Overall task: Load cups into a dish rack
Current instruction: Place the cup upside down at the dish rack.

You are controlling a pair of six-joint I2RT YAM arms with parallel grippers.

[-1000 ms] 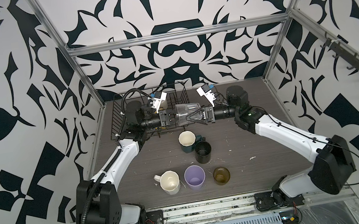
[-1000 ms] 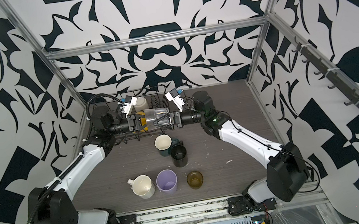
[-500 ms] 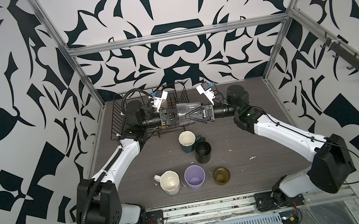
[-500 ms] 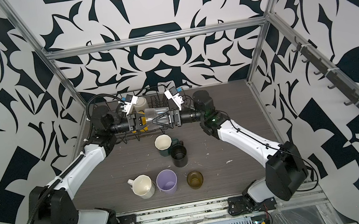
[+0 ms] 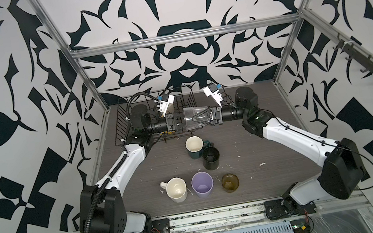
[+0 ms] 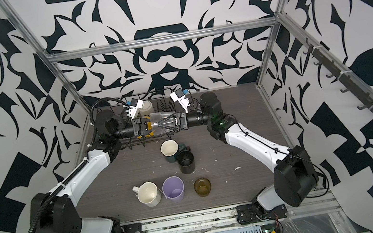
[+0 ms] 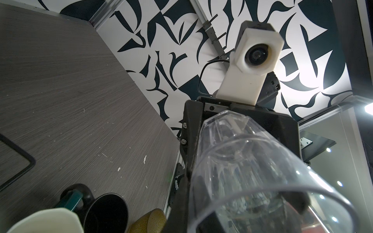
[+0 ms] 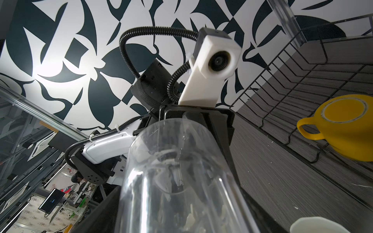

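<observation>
1. Both top views.
   - The clear glass lies on its side in the air over the front edge of the dish rack. It hangs between the two grippers, mouth toward the left one.
   - The left gripper has its fingers spread apart at the glass's rim.
   - The right gripper has its fingers spread about the glass's base end. Whether they press it cannot be told.
   - The rack sits at the rear left of the table, with a pale mug at its back.
   - In front of the rack, the dark-green mug touches the black mug.
   - Nearer the front edge stand the cream mug, the lilac tumbler and the amber glass, upright in a row.

2. Left wrist view.
   - The clear glass fills the frame, wide mouth nearest the lens.
   - A black finger of the right gripper runs along its side.
   - The left gripper's own fingers are not clearly shown.
   - The black mug and the amber glass stand on the table below.

3. Right wrist view.
   - The clear glass runs away from the lens toward the left gripper.
   - The yellow mug sits mouth down inside the dish rack.
</observation>
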